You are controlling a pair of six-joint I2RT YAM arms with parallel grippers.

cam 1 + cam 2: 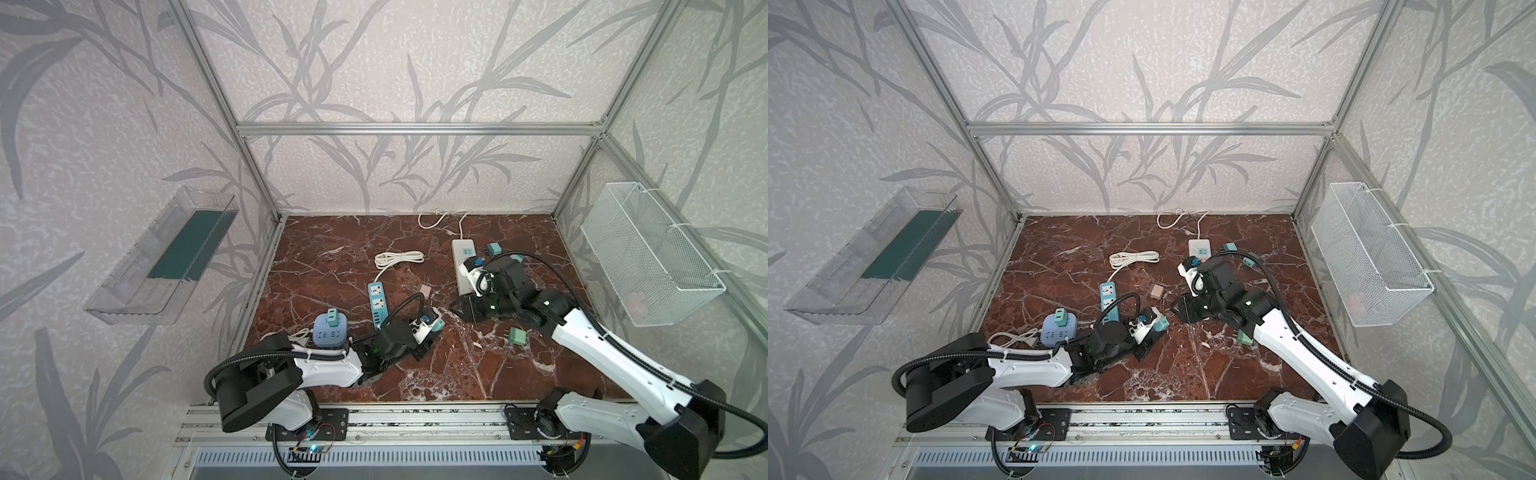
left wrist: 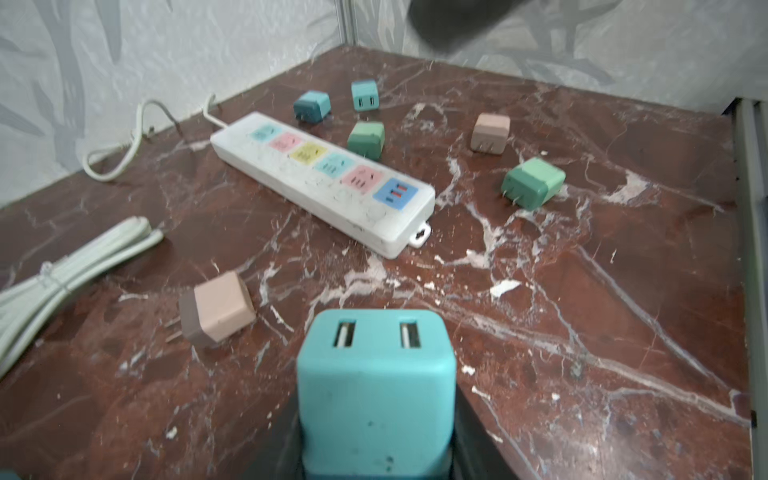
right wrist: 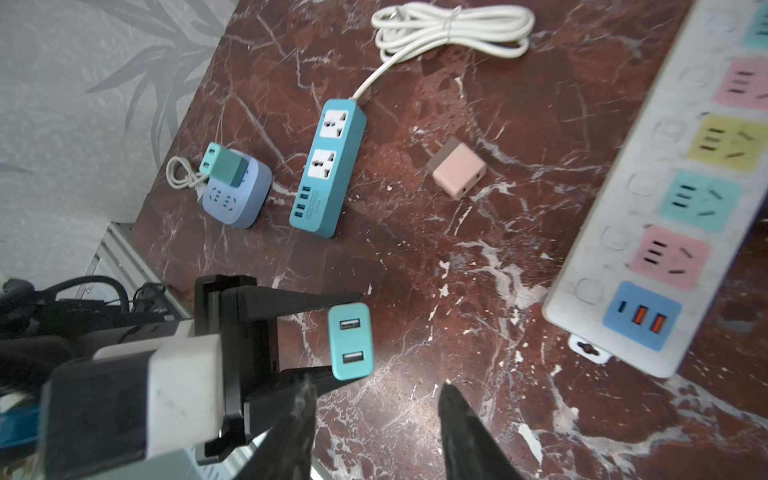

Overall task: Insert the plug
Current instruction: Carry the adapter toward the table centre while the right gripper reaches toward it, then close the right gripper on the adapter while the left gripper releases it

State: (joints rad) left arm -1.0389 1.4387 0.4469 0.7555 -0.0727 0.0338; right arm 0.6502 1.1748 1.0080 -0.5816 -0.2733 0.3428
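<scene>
The left fingers [image 3: 299,302] clench the teal plug [image 3: 351,340] above the near-middle table [image 3: 415,257], ports facing right, likely offered for a regrip; the right fingers [image 3: 461,424] hang spread and empty close by, the white strip [image 2: 324,183] beyond.

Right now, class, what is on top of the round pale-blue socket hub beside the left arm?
A green USB charger stands on the pale-blue socket hub. Its prongs are covered, so how deep they sit cannot be seen; the outlet beneath it is hidden too.
</scene>
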